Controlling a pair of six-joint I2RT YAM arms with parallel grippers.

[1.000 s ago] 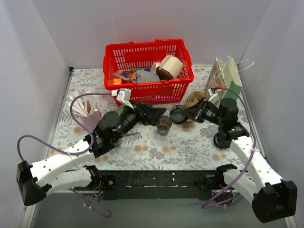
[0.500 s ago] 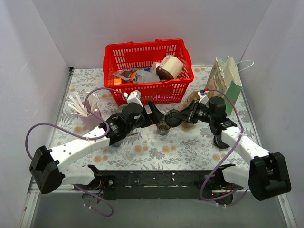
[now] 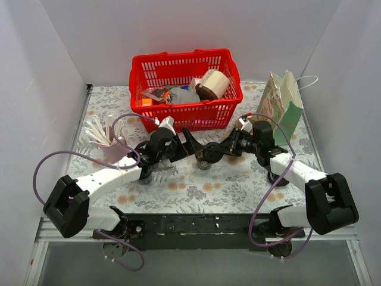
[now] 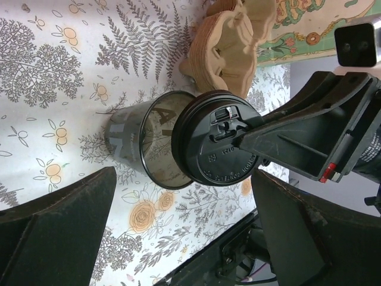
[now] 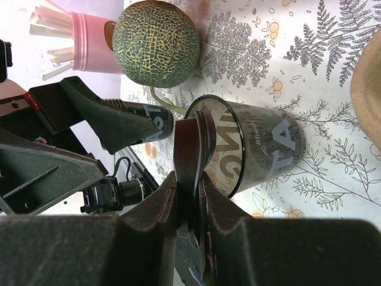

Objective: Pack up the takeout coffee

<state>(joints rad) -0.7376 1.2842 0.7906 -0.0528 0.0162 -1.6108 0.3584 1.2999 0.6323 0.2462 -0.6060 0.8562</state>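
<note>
I take the coffee cup [image 3: 205,159] as my reference. It stands upright on the fern-and-flower table cloth [image 3: 196,190], about midway between the two arms.

The red basket [image 3: 186,89], heaped with oddments, sits behind the cup. The patterned paper bag [image 3: 283,101] stands upright, behind the cup and well to its right. A brown cardboard carrier [image 4: 229,44] lies just beside the cup on the side towards the bag. A netted green melon [image 5: 156,43] rests close to the cup on its left. A pink tumbler [image 3: 113,149] of pale sticks stands farther out that way.

The left gripper [image 3: 191,145] reaches in from the cup's left. Its jaws are spread wide, one on each side of the cup, and touch nothing.

The right gripper [image 3: 223,149] comes in from the cup's right and is pinched tight on the rim of the lid [image 4: 223,137].

The cup is see-through plastic, with large pale letters around its wall and its mouth partly uncovered.

The lid is black, round and moulded, with a small sip tab. It is held tilted against the cup's mouth and overlaps one side. As far as I can judge from these angles, it looks unseated.
</note>
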